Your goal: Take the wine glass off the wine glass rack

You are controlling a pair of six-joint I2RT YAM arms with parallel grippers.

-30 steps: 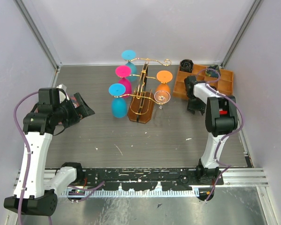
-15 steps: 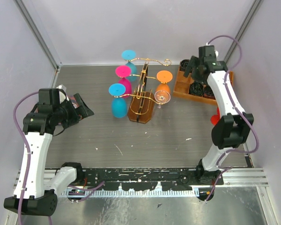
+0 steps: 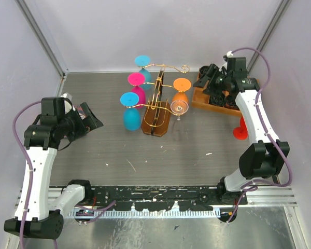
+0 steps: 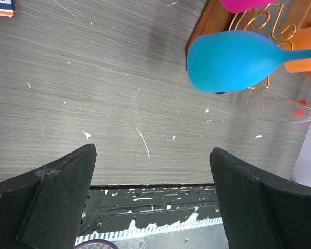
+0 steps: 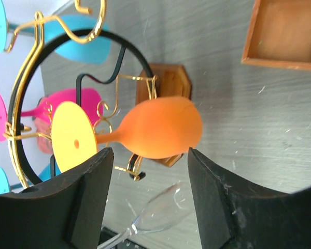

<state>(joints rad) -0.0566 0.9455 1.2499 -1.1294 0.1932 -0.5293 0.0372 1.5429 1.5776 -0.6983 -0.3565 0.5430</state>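
The wine glass rack [image 3: 156, 120], gold wire on a brown wooden base, stands mid-table. Blue [image 3: 130, 118], pink [image 3: 136, 79], orange [image 3: 180, 96] and clear [image 3: 179, 108] glasses hang from it upside down. My right gripper [image 3: 209, 84] is open and empty above the tray's left end, to the right of the rack. In the right wrist view its fingers [image 5: 149, 154] frame the orange glass [image 5: 163, 129], with the clear glass [image 5: 163, 211] below; neither is touched. My left gripper [image 3: 92, 120] is open and empty, well left of the rack. Its wrist view shows the blue glass [image 4: 230, 59].
An orange-brown compartmented wooden tray [image 3: 250, 92] holding dark objects sits at the back right. A red glass-like object [image 3: 240, 129] stands on the table at the right, near the right arm. Grey walls close in the sides and the back.
My right arm has risen from beside the tray, swung to the back, and now points its open gripper left at the rack. The left arm has barely moved.
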